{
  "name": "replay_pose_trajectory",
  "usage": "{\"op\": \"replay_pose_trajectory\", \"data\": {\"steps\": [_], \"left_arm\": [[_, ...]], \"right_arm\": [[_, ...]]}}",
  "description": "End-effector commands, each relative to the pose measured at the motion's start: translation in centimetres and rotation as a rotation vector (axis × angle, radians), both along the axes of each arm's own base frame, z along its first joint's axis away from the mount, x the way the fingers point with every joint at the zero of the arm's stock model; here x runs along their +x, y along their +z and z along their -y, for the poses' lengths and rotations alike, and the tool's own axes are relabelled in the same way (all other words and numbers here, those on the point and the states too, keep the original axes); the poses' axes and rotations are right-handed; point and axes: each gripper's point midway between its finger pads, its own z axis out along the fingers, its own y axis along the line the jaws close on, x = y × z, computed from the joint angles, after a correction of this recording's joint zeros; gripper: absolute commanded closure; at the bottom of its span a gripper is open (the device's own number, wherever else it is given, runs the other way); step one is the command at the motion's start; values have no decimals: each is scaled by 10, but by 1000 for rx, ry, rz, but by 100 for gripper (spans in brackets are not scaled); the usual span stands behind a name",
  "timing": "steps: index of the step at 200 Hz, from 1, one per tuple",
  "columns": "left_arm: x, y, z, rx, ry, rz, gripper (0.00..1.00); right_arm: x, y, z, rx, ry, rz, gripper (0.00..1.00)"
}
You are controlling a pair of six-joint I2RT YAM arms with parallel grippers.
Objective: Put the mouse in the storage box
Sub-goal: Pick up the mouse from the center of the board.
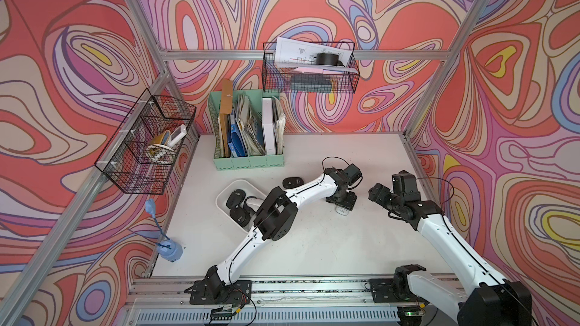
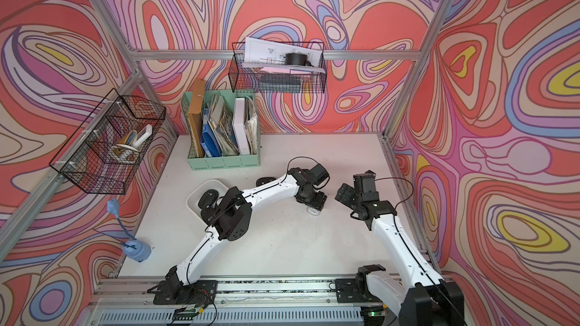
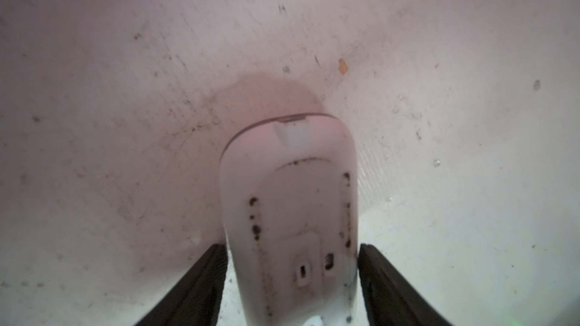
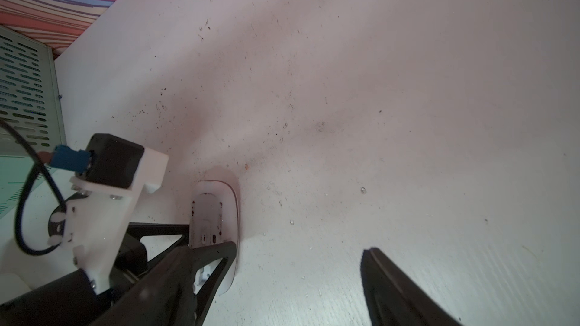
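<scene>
Left gripper [image 3: 290, 246] straddling upturned white mouse [image 3: 288, 202], fingers [image 3: 201, 283] close beside its sides, grip unclear, right gripper [image 4: 298, 249] spread wide and empty, storage box [image 1: 243, 183] well apart

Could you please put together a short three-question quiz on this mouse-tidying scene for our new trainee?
1. True or false: the white mouse lies underside up on the table.
2. Which gripper straddles that mouse? A left, B right, C neither.
3. How many black wire baskets hang on the frame?
Key: 1 true. 2 A, the left gripper. 3 two.
</scene>
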Motion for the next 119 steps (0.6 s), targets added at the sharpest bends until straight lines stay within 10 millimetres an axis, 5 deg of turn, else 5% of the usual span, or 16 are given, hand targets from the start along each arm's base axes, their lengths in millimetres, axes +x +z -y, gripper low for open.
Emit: {"op": "replay_pose_trajectory", "data": {"steps": [1,56,119], "left_arm": [[-8,-18,-9,58,0,-46,37],[-5,-11,-8,39,7,-26,56],[-2,29,-14,-37,23,67,54]], "right_arm": [[2,5,0,3,5,25,14],[4,6,-2,11,11,27,14],[4,6,-7,32,29,33,14]]}}
